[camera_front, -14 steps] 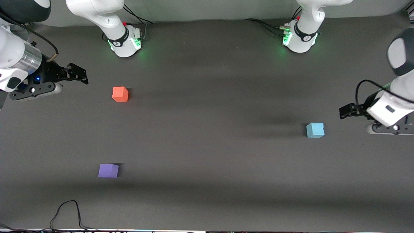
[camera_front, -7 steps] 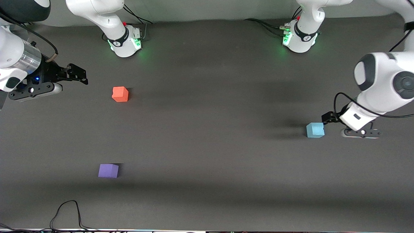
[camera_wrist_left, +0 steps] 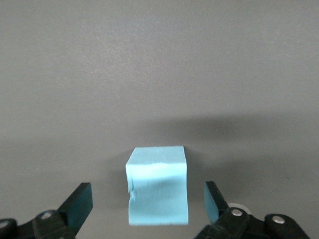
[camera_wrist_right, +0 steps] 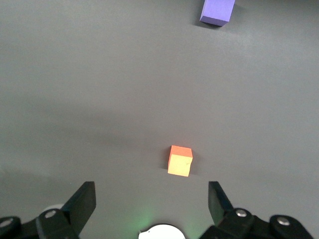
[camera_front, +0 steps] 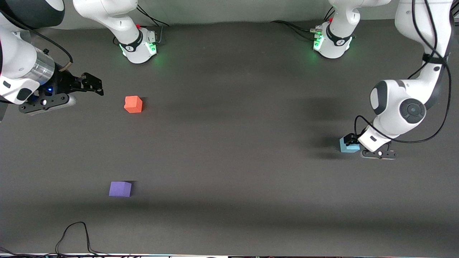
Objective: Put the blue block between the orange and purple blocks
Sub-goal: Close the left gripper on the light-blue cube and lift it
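The left gripper [camera_front: 350, 140] is down low right over the blue block [camera_front: 347, 146], fingers spread wide. In its wrist view the two fingertips [camera_wrist_left: 79, 203] sit either side of the blue block [camera_wrist_left: 158, 185] with clear gaps on both sides, so nothing's touching it. The block itself sits flat on the table toward the left arm's end, roughly mid-depth on the table.

Working outward from there: the orange block [camera_front: 133, 104] is way off toward the right arm's end, farther from the front camera than the blue one. The purple block [camera_front: 120, 189] is at that same end but nearer the front camera, well apart from the orange one, with bare mat between them. Both rest flat on the table.

The right gripper [camera_front: 94, 85] hangs up in the air over the right arm's end of the table, beside the orange block, just waiting. Its fingers are spread wide too and holding nothing; its wrist view shows the orange block [camera_wrist_right: 180, 161] between the fingertips [camera_wrist_right: 83, 201] but farther off, and the purple block [camera_wrist_right: 217, 11] at the picture's edge.

The surface is a plain dark grey mat [camera_front: 229, 143], matte, with soft shadow bands across it. Both arm bases [camera_front: 138, 43] glow green at the table's edge, with a pale wall just above them. A black cable [camera_front: 73, 238] loops on the mat at the edge nearest the front camera.
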